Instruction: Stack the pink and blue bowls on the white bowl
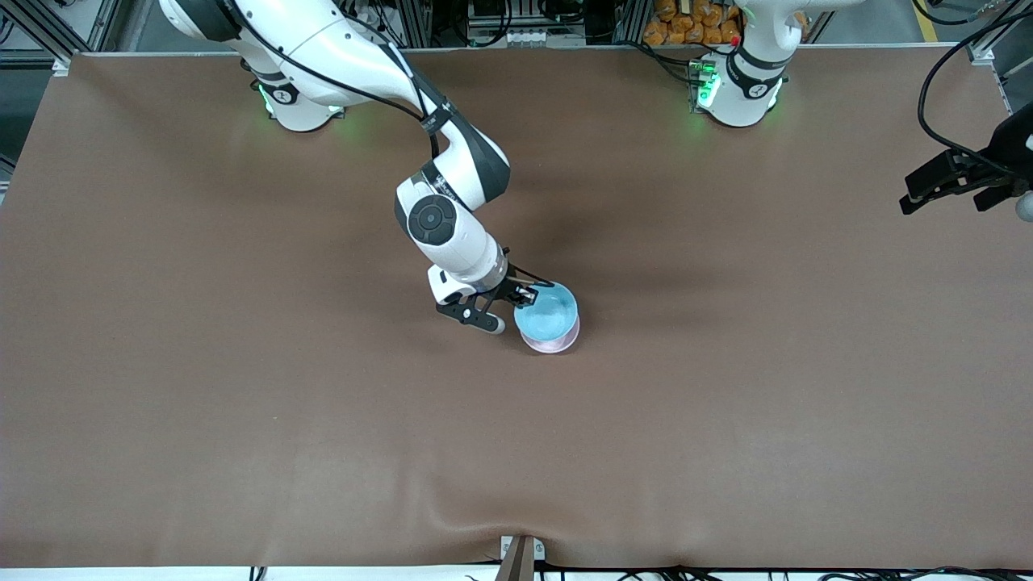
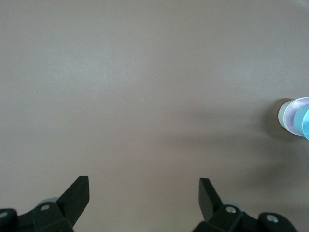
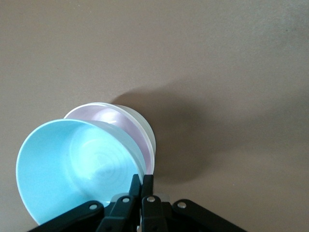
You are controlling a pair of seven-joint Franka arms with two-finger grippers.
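Note:
My right gripper (image 1: 529, 296) (image 3: 143, 181) is shut on the rim of the light blue bowl (image 1: 550, 315) (image 3: 72, 164). It holds that bowl tilted over the pink bowl (image 1: 557, 344) (image 3: 120, 120) near the middle of the table. The pink bowl sits nested in the white bowl (image 3: 148, 135), of which only a strip of the wall shows. My left gripper (image 1: 944, 202) (image 2: 144, 186) waits open over the left arm's end of the table with nothing between its fingers. In the left wrist view the stack shows small, with the white bowl (image 2: 282, 116), pink bowl (image 2: 294, 112) and blue bowl (image 2: 305, 124).
The brown table cover (image 1: 242, 363) has a wrinkle near the front edge by a small mount (image 1: 520, 557). Orange items (image 1: 690, 24) lie off the table between the arms' bases.

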